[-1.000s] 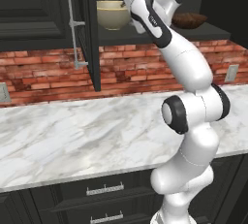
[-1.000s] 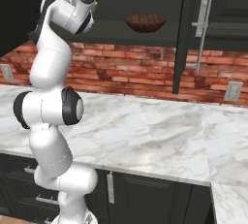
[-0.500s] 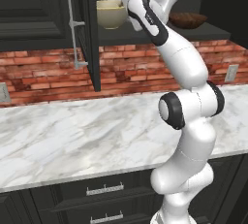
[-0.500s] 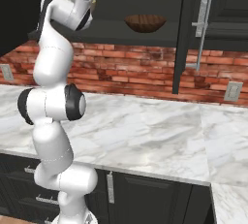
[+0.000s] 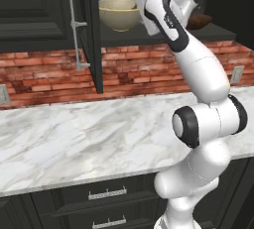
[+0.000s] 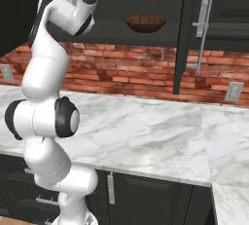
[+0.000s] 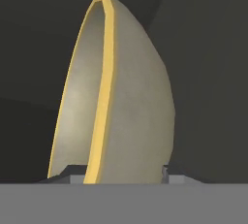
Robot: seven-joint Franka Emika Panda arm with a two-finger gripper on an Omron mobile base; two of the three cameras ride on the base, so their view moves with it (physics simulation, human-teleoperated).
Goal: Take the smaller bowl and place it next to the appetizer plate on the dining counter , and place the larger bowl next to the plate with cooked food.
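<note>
The larger bowl (image 5: pixel 118 17), beige with a thin yellow rim, stands on the shelf of the open upper cabinet. My gripper (image 5: pixel 141 11) reaches in at its right rim. In the hand view the larger bowl (image 7: pixel 131 97) looms close and edge-on, its wall sitting between the two fingertips of my gripper (image 7: pixel 118 172), which press on it from both sides. The smaller bowl (image 6: pixel 146 23), dark brown wood, rests further right on the same shelf and peeks out behind my arm as the smaller bowl (image 5: pixel 202 21). The plates and the dining counter are out of view.
The cabinet door (image 5: pixel 92 34) stands open to the left of the bowls, its long handle (image 5: pixel 74 25) sticking out. Below runs a marble wall counter (image 5: pixel 74 143) backed by red brick (image 5: pixel 49 74). Another dark door (image 6: pixel 194 29) hangs to the right.
The jaws have closed in onto the larger bowl's wall. The arm has shifted only slightly, and the larger bowl has moved with it, while the smaller bowl stays where it was on the shelf.
</note>
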